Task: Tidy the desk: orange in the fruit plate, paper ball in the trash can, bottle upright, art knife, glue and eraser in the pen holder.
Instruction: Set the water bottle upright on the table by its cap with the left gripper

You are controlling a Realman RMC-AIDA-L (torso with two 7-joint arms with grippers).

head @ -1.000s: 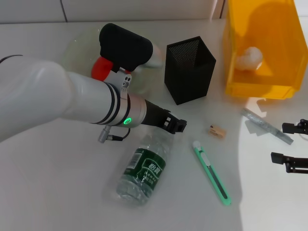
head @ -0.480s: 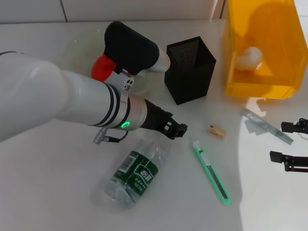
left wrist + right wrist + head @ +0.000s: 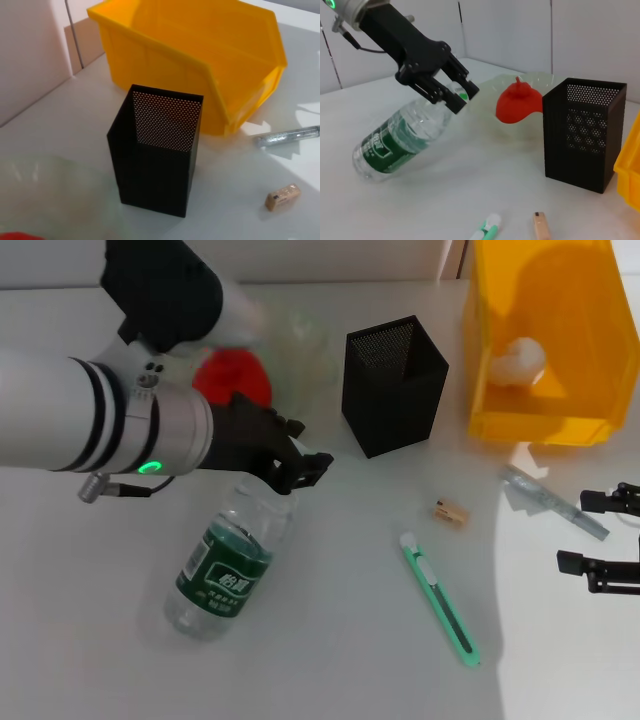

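The left tool is closed around the neck of the clear plastic bottle with a green label. The bottle leans, its cap end lifted and hidden by the black fingers, its base on the white counter. Behind the arm sits a red fruit in a clear plate, partly hidden. The black mesh pen holder stands to the right. The green art knife, small tan eraser and silver glue stick lie on the counter. A white paper ball is in the yellow bin. The right tool is cut off at the right edge, its fingers spread apart.
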